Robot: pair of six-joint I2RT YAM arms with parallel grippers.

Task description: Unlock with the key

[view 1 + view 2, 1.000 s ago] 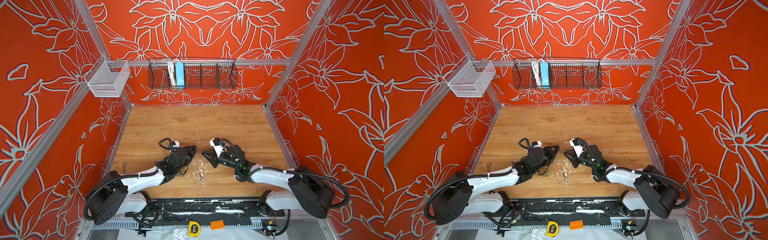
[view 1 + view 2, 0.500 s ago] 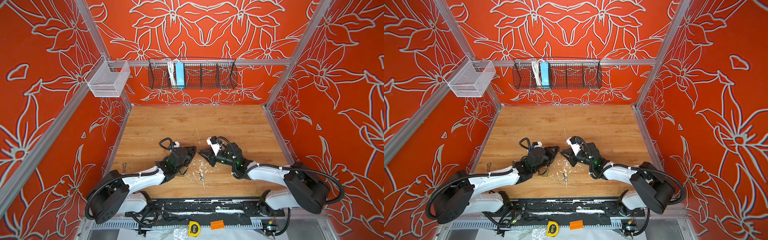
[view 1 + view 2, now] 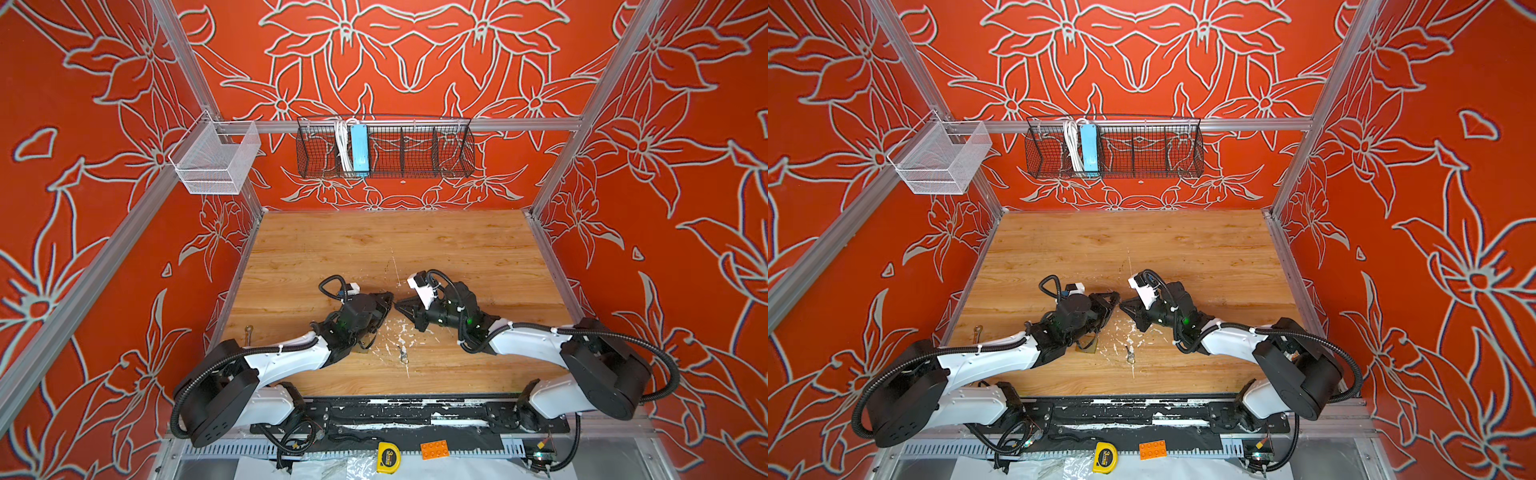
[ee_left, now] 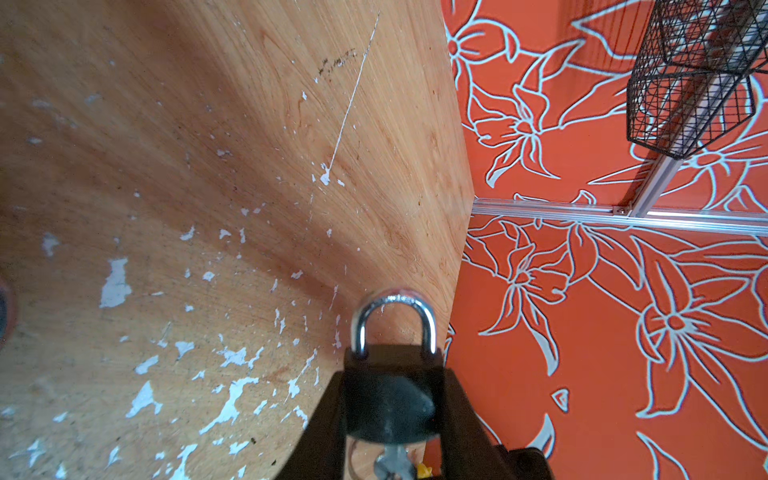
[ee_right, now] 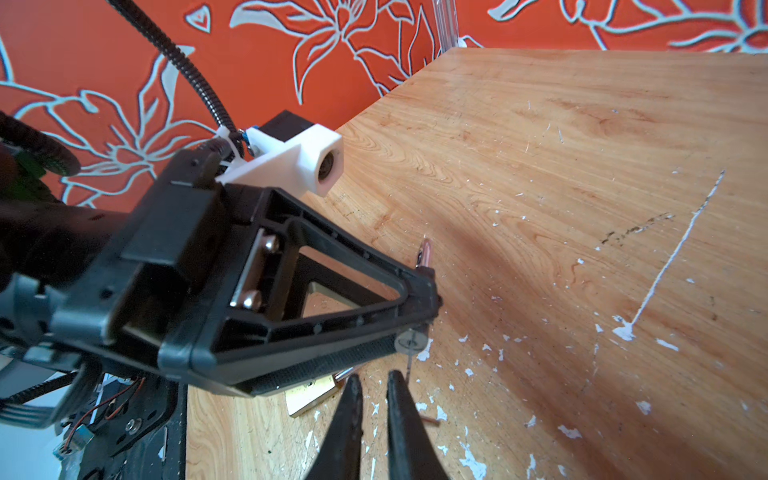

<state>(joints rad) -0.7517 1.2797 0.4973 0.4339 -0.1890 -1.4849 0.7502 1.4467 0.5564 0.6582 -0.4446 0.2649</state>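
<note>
Fingers (image 5: 351,415) on the right gripper (image 5: 374,374) are almost pressed together, just a thin slit with nothing in it that I can see, tips parked right beside the lock's underside. Meanwhile the left gripper (image 3: 388,298) is pinching a small black padlock (image 4: 388,409) by its narrow sides, near the front middle of the scuffed wooden table (image 3: 374,249) and apparently clear of it.

The silver steel shackle (image 4: 392,298) has both legs down in the body, so I'd call it locked. Pretty sure the little silver key (image 4: 390,461) is already sitting in the keyhole underneath, though it's half cut off.

So this looks like the grab-the-key step. The right side needs to spread a touch, straddle the key's head, squeeze, then twist while the left holds firm.

Writing-wise, there's nothing readable on the lock. The yellow tape measure (image 3: 388,457) by the front rail shows what looks like "3m".
</note>
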